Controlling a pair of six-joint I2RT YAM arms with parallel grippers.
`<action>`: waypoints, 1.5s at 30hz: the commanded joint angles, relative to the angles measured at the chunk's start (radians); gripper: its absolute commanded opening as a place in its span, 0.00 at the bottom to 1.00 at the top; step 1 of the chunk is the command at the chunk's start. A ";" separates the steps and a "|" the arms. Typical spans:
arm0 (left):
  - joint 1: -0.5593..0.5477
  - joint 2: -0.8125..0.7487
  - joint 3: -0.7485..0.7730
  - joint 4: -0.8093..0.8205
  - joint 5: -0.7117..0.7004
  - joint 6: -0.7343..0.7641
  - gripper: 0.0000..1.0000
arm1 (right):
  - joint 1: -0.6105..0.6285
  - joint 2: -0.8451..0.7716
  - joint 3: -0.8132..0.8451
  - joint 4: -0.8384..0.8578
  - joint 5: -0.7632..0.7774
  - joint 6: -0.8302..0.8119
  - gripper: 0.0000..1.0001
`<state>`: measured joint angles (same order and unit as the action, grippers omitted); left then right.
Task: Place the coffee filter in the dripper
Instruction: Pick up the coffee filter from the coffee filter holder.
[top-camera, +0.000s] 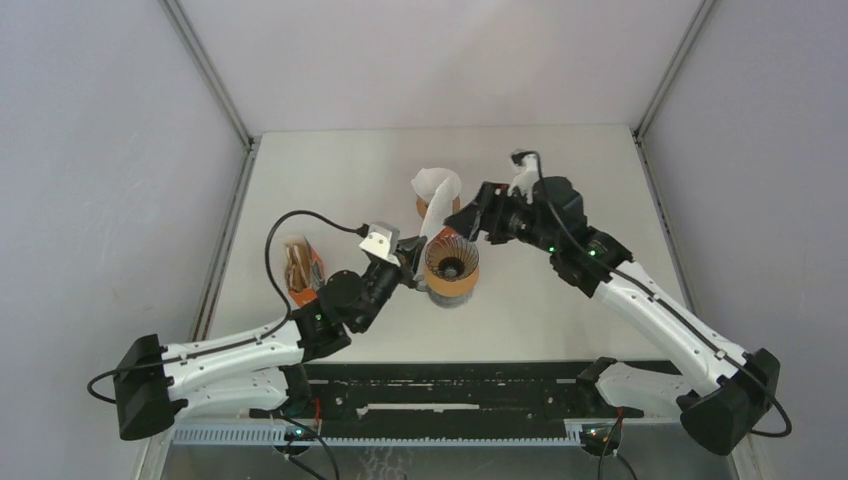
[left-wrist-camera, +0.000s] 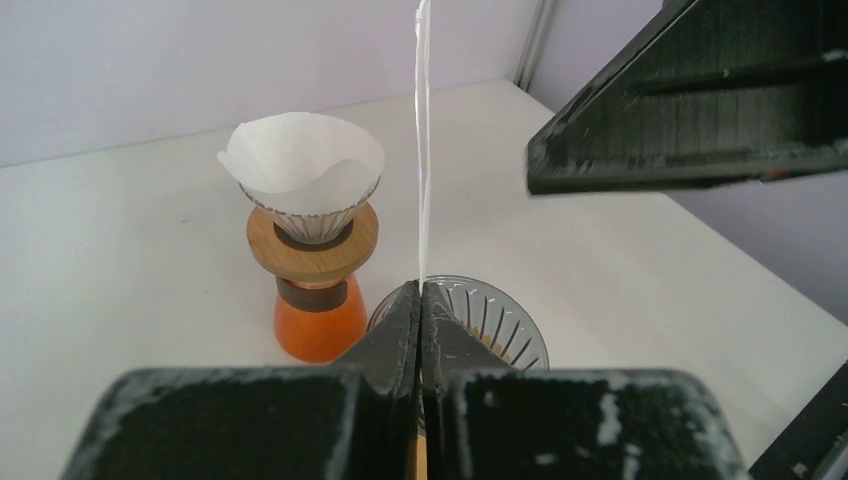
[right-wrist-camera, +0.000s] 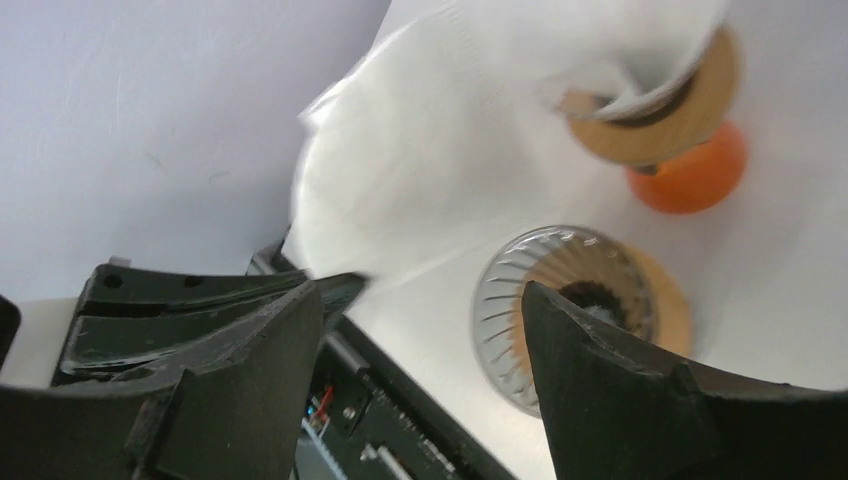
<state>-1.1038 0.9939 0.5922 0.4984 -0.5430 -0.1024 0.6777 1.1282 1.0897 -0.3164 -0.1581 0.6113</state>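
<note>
**Q:** What carries the scene?

**A:** A white bench (top-camera: 330, 180). A black-and-white left arm (top-camera: 240, 350) and right arm (top-camera: 660, 310) reach inward from its near edge.

**Q:** What stands on it?

**A:** Toward the far side is an orange-based stand (left-wrist-camera: 318, 320) with a wooden ring, its cone lined with a fluted white paper (left-wrist-camera: 305, 160). Just beside it, on the nearer side, is the clear ribbed glass dripper (left-wrist-camera: 500, 325) with a wooden collar. A brown packet (top-camera: 300, 268) lies well apart at the left.

**Q:** Where is the task's thing?

**A:** The flat white paper coffee filter (left-wrist-camera: 423, 150) stands upright, seen edge-on in the left wrist view. It is over the dripper's rim, not inside it.

**Q:** And the pincers?

**A:** The left pincer (left-wrist-camera: 420, 300) is pressed together on the filter's lower edge. The right pincer (right-wrist-camera: 420, 330) is spread apart and grips nothing, close beside the filter and above the dripper. Whether a finger touches the paper cannot be told.
</note>
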 joint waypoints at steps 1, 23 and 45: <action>0.008 -0.081 -0.052 0.084 0.002 -0.062 0.00 | -0.172 -0.100 -0.098 0.200 -0.223 -0.064 0.82; 0.091 -0.108 -0.169 0.467 0.214 -0.372 0.00 | -0.259 0.020 -0.351 0.787 -0.555 0.384 0.86; 0.086 -0.047 -0.138 0.508 0.258 -0.463 0.00 | -0.148 0.001 -0.450 0.935 -0.320 0.680 0.83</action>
<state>-1.0180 0.9428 0.4210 0.9428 -0.3149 -0.5480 0.5198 1.1244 0.6308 0.5362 -0.5030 1.2255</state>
